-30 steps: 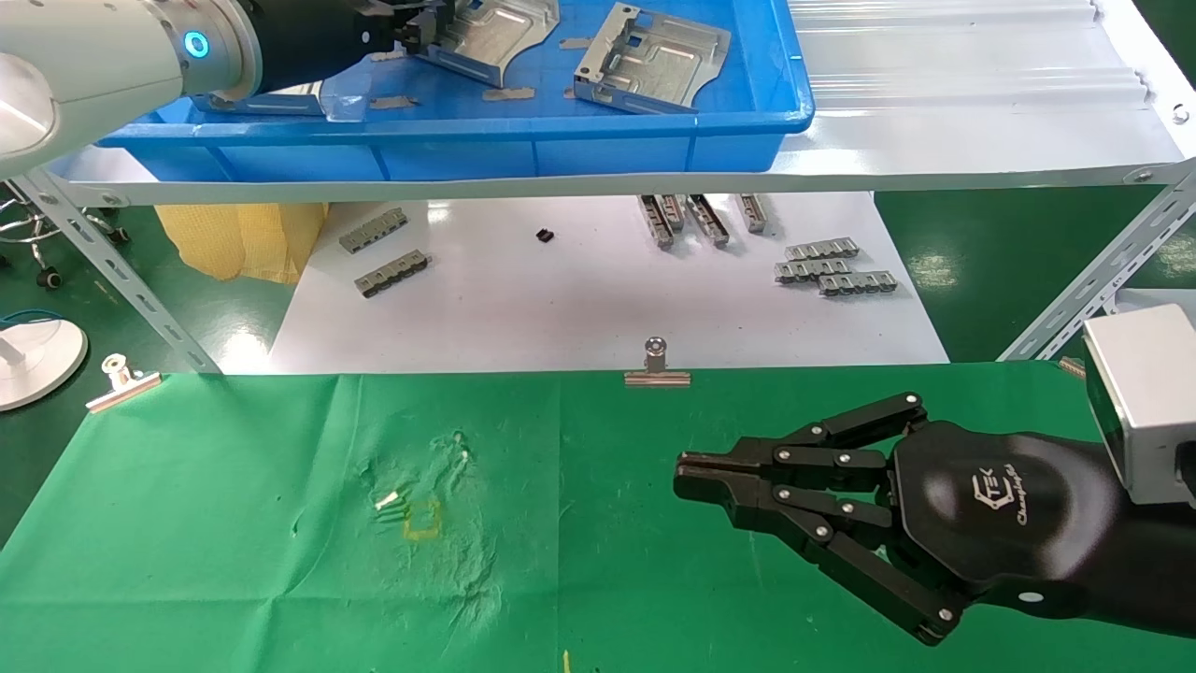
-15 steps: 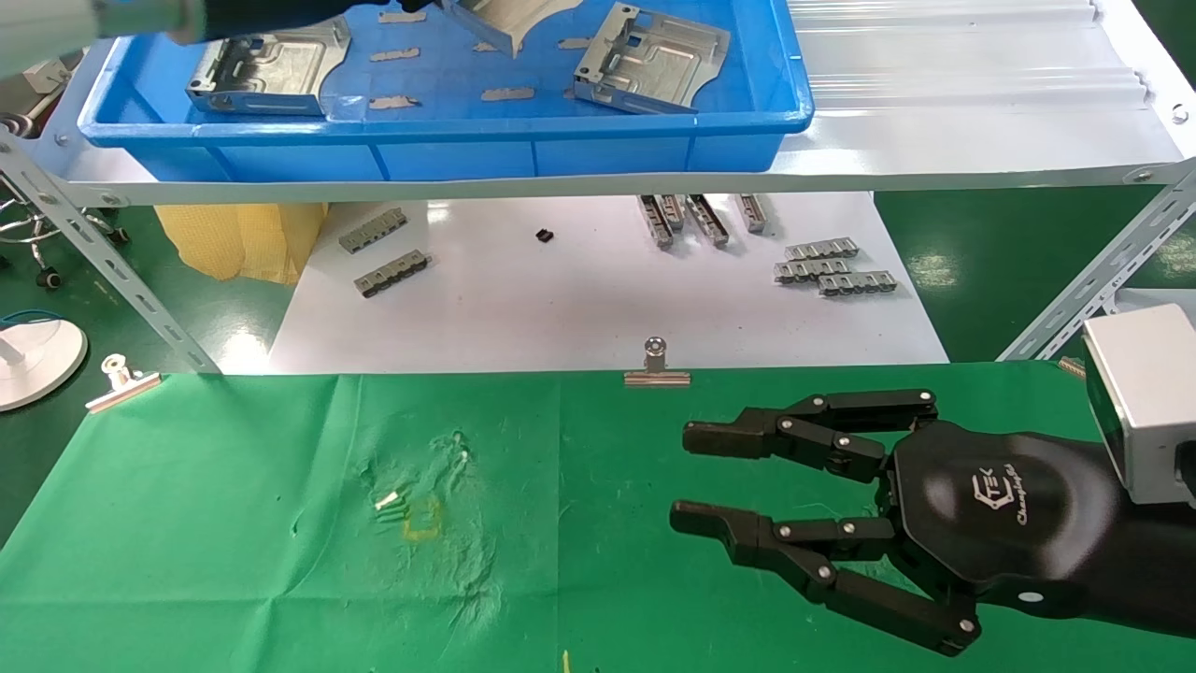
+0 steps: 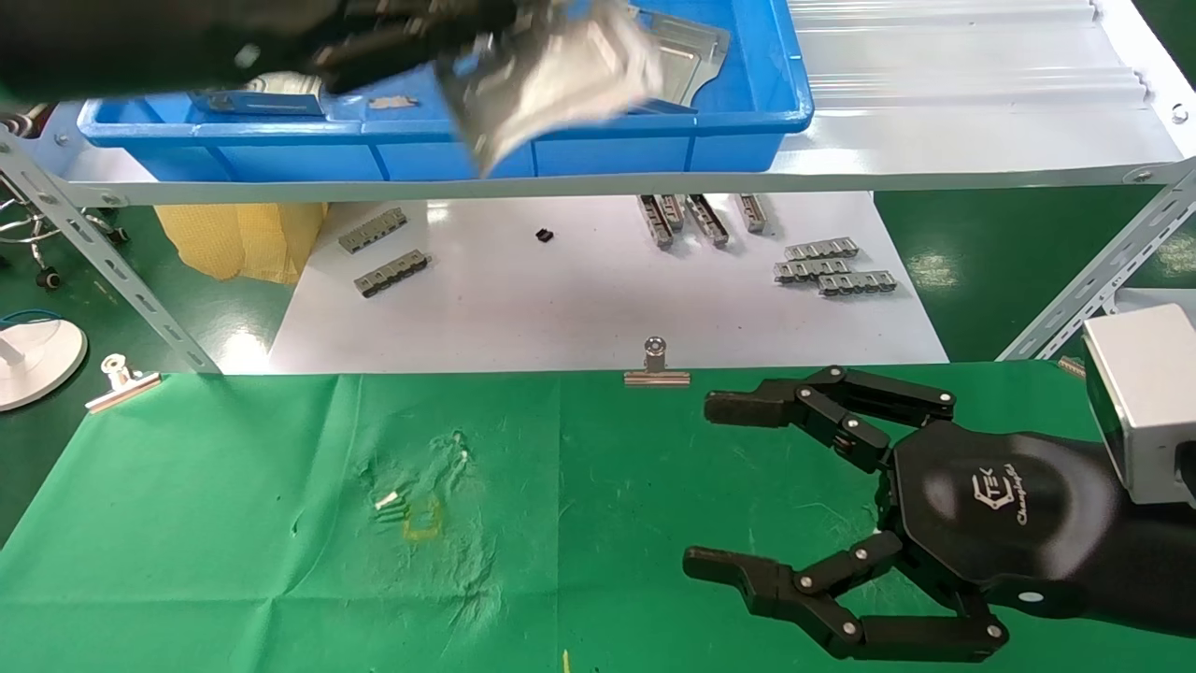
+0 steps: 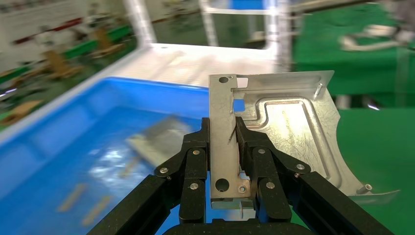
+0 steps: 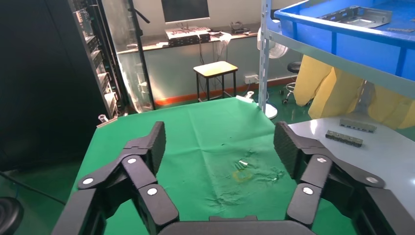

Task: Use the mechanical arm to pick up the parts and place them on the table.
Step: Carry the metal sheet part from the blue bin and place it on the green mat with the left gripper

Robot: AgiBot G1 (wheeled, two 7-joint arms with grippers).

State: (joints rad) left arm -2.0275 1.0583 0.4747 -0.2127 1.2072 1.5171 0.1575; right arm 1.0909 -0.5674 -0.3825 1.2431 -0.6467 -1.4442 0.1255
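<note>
My left gripper is shut on the folded tab of a shiny silver part. In the head view this part is blurred and hangs in the air over the front wall of the blue bin, held by the left gripper. Two more parts lie in the bin, one at the right and one at the left. My right gripper is wide open and empty, high over the green table. It also shows in the right wrist view.
The bin stands on a white metal shelf with slanted struts at both sides. Grey ridged strips lie on a white sheet behind the table. Binder clips hold the cloth's far edge. A yellow mark is on the cloth.
My left gripper has lifted the part out of the bin and swung it toward the bin's front edge. My right gripper has gone from shut to wide open.
</note>
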